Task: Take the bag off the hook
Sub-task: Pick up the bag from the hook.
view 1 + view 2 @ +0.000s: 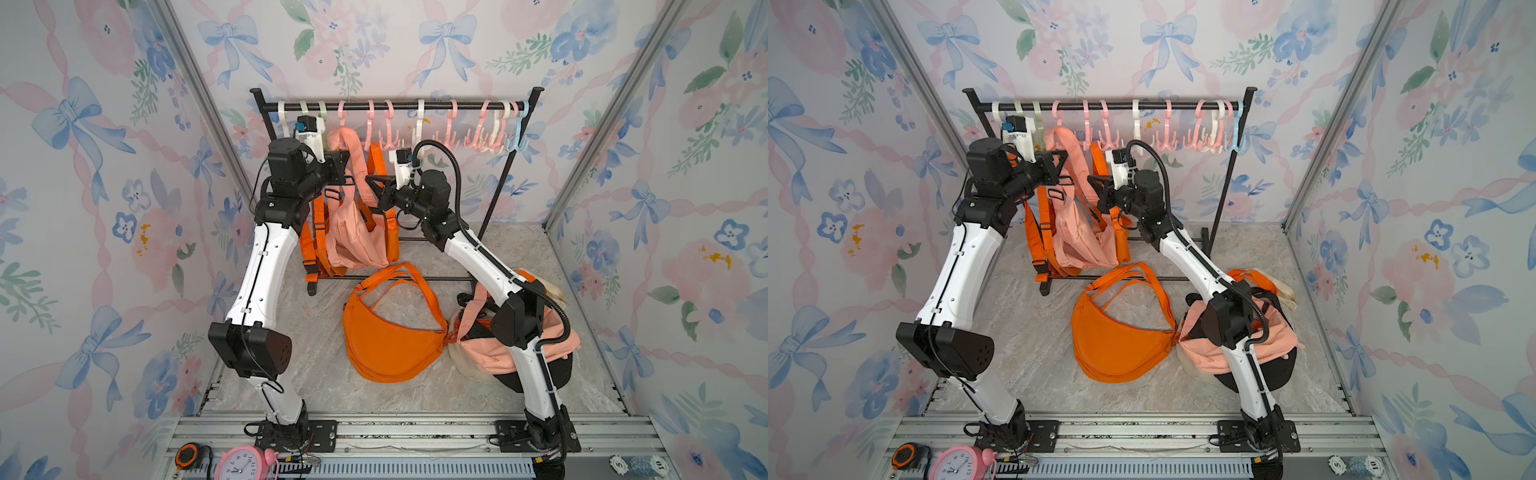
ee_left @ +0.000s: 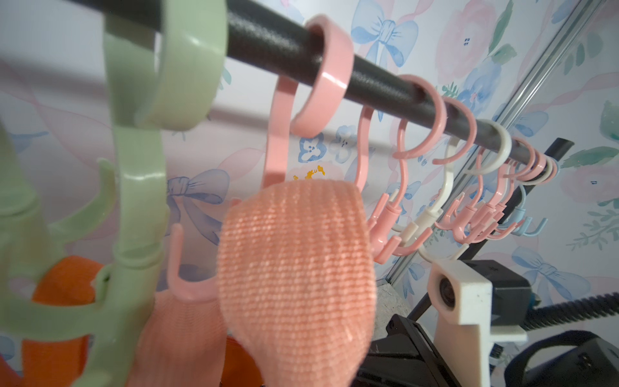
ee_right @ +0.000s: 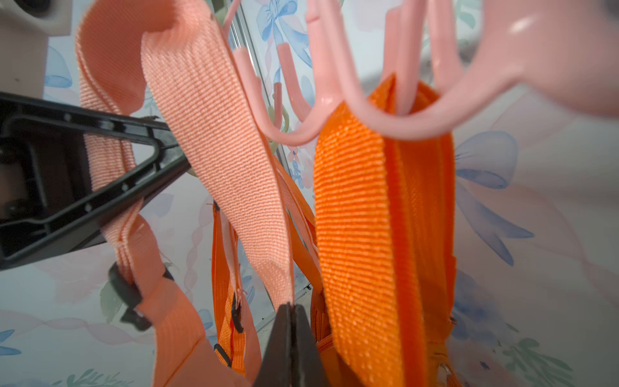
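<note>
Peach bag hangs from a black rack toward twelve o'clock, its strap looped up beside a pink hook. Left tool is clenched on that strap. The right tool pinches it too, at the left tool's four o'clock.
</note>
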Controlling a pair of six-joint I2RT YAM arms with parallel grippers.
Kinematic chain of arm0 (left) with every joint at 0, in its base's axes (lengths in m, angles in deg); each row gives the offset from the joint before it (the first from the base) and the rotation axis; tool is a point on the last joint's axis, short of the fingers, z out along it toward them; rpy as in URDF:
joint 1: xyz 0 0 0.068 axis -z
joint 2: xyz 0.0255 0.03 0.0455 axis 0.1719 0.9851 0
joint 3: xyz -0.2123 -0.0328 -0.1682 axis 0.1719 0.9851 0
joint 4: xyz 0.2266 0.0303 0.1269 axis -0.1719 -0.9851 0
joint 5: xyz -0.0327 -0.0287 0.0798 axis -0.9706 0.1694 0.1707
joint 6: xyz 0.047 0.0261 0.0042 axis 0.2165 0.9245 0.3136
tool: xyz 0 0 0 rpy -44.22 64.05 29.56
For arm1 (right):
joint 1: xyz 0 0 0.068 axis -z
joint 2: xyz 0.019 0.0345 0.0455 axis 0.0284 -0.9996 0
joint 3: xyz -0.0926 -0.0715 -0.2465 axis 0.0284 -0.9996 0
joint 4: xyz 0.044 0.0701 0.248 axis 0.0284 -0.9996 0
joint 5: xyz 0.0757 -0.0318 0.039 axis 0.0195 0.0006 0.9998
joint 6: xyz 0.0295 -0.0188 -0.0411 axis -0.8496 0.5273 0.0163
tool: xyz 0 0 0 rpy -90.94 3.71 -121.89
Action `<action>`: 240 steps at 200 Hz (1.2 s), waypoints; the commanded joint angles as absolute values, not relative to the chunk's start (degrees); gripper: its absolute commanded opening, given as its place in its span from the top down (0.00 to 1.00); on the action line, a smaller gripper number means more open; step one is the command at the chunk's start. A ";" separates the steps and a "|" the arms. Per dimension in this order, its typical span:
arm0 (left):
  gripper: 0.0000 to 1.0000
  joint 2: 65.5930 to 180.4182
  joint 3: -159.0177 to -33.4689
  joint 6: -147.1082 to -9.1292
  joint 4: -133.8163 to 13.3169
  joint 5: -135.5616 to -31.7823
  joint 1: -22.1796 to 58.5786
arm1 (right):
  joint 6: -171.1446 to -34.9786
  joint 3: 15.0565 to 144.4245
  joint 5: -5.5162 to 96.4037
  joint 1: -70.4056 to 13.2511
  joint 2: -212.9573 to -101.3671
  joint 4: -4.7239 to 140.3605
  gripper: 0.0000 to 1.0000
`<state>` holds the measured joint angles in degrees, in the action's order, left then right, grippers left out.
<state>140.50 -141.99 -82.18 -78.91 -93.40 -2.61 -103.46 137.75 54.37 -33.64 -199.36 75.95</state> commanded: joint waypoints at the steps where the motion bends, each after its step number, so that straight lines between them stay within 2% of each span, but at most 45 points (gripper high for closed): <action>1: 1.00 140.32 -143.72 -82.70 -78.79 -93.73 -3.10 | -102.51 135.84 54.06 -34.38 -195.25 79.42 1.00; 78: 1.00 131.92 -137.27 -80.38 -78.99 -90.53 -2.96 | -100.38 127.63 53.31 -36.18 -188.17 81.73 1.00; 240: 1.00 104.41 -113.35 -77.25 -77.91 -81.83 -2.96 | -93.52 105.76 48.00 -43.77 -170.76 85.79 1.00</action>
<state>108.02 -116.04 -78.37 -80.16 -83.13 -2.61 -95.85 108.81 50.39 -42.23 -176.06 82.20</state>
